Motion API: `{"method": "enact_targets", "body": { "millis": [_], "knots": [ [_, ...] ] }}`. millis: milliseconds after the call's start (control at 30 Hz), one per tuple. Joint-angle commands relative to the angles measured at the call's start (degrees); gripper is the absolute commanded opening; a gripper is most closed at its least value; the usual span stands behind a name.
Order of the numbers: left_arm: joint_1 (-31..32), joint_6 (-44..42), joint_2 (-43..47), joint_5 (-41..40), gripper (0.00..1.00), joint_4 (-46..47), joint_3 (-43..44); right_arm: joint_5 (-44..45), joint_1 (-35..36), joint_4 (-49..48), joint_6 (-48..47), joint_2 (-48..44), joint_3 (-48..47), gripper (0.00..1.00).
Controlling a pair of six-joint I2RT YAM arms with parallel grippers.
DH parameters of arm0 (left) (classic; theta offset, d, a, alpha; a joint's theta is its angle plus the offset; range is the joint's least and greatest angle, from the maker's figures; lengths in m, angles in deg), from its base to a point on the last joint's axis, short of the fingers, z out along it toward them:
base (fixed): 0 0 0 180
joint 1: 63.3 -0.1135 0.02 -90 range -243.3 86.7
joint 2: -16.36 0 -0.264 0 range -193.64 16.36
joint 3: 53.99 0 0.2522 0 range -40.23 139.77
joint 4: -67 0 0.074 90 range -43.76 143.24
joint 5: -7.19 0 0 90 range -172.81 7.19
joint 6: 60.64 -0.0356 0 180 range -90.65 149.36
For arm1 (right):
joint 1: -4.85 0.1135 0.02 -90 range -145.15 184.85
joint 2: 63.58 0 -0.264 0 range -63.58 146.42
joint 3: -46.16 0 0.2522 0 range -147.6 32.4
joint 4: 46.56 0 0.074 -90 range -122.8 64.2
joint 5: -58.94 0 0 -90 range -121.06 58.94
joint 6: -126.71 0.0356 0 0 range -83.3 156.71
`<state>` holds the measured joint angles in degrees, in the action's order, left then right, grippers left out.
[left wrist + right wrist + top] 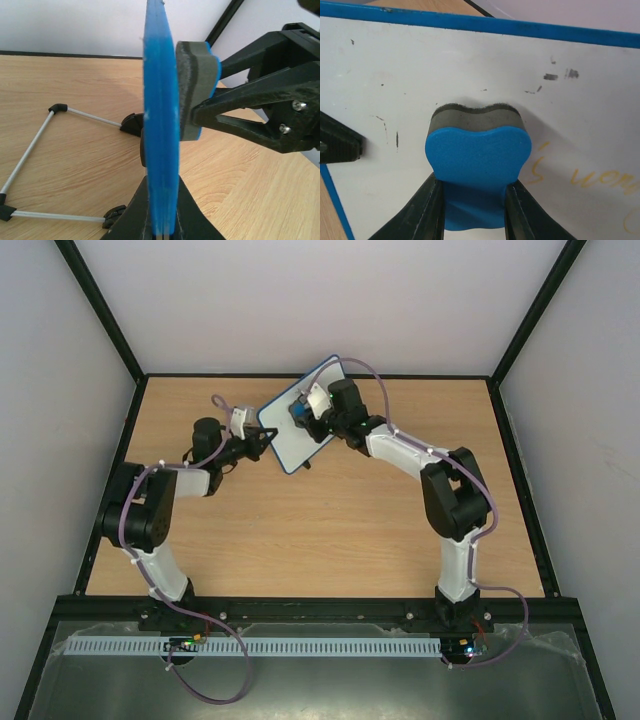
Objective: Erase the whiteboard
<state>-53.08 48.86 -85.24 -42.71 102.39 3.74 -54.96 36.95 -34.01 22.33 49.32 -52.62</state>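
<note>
Whiteboard (285,443) held tilted over the far middle of the table (330,530); left claw (161,222) closed tight on the board's blue rim, one finger on each side; right claw (472,200) closed on a blue eraser (477,155), grey felt pressed flat against the white face; black smudges (560,76) and yellow scribbles (590,175) lie right of the eraser in the right wrist view.

Faint yellow handwriting (590,177) on whiteboard (470,60), lower right; too faint to read.
</note>
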Motion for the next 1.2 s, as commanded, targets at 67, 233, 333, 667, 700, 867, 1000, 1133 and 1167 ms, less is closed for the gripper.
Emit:
{"method": "enact_targets", "body": {
  "millis": [67, 233, 333, 667, 700, 867, 1000, 1133, 1167],
  "knots": [
    [0.7, 0.4, -1.8, 6.8, 0.03, -6.7, 1.0, 2.2, 0.4, -1.7, -0.8, 2.5, -1.5, 0.02],
    [0.7, -0.9, -2.4, 6.9, 0.03, -8.5, 1.9, 4.0, 0.5, -3.5, -0.3, 2.5, 2.3, 0.02],
    [0.6, -0.9, -2.8, 7.0, 0.03, -8.5, 2.1, 4.1, 0.7, -4.7, -0.3, 3.2, 4.7, 0.02],
    [0.7, -1.3, -3.9, 7.7, 0.03, -9.0, 2.7, 4.4, 0.9, -6.7, 0.6, 1.7, 5.8, 0.02],
    [0.7, -1.4, -4.0, 7.9, 0.03, -9.2, 2.8, 4.3, 0.9, -6.6, 0.6, 1.5, 4.8, 0.02],
    [0.7, -1.8, -4.2, 7.9, 0.03, -9.9, 3.1, 4.9, 0.9, -5.4, 0.9, 2.5, -2.2, 0.02],
    [0.6, -2.1, -4.5, 8.1, 0.03, -10.5, 3.5, 5.1, 0.9, -5.2, 2.0, 4.3, -6.8, 0.02],
    [0.7, -2.2, -4.5, 8.1, 0.03, -10.8, 3.6, 3.7, 0.9, -4.4, 4.2, 6.2, -8.5, 0.02],
    [0.7, -2.2, -4.5, 8.1, 0.03, -10.8, 3.5, 3.1, 0.9, -4.5, 4.5, 6.4, -7.7, 0.02]
  ]
}}
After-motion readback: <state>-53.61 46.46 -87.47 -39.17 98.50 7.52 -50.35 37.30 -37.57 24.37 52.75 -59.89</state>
